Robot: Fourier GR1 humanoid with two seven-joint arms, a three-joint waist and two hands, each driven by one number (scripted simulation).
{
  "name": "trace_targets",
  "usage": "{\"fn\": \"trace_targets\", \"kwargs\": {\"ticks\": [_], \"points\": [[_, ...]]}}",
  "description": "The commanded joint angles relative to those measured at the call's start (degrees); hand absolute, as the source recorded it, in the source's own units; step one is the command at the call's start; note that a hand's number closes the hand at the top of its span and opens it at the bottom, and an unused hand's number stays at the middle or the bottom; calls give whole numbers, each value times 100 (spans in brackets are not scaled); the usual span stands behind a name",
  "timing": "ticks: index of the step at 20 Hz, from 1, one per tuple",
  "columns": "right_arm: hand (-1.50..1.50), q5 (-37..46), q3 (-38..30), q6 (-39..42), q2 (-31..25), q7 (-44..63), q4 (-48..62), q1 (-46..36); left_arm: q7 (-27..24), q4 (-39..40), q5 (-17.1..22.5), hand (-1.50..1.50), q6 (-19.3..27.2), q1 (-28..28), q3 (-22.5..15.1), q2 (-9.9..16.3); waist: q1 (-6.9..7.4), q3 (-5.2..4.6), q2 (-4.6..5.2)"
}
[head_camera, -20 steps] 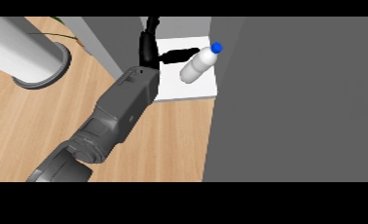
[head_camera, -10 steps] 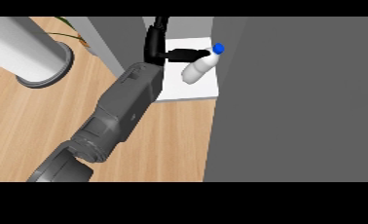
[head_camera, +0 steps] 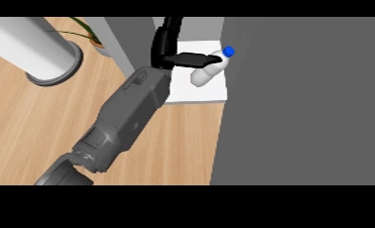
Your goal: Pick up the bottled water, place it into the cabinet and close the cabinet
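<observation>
The bottled water [head_camera: 207,71], white with a blue cap [head_camera: 228,51], leans tilted on the white cabinet shelf [head_camera: 198,95], its cap toward the dark cabinet wall at the right. My left hand [head_camera: 162,53] reaches into the cabinet from the lower left. Its fingers [head_camera: 168,31] point straight toward the back. The thumb [head_camera: 196,59] sticks out to the right and lies across the bottle's neck. The hand is open, not curled round the bottle. My right hand does not show.
A broad dark grey cabinet panel [head_camera: 300,103] fills the right side, right beside the shelf. A large white cylinder [head_camera: 40,53] and a potted plant [head_camera: 92,36] stand at the left on the wooden counter [head_camera: 44,123].
My left forearm has pushed further toward the cabinet. The thumb now lies over the bottle's neck, and the bottle has stayed in place on the shelf.
</observation>
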Motion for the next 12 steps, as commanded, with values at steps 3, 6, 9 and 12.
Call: {"fn": "trace_targets", "kwargs": {"ticks": [3,6,9,12], "points": [[-150,170,339,-136,97,633,-432,-164,487,-1569,335,-150,318,836,-703,0,136,-3,-45],[-150,297,381,-78,19,284,-708,427,394,-2184,1,150,304,1737,-690,0,200,0,-73],[-150,30,-124,23,-130,409,-552,-180,746,-3071,-123,150,605,2279,-1031,4,276,1,-65],[-150,273,42,291,-438,481,-561,-121,718,-3816,-280,150,609,3046,-1200,208,283,-1,-68]]}}
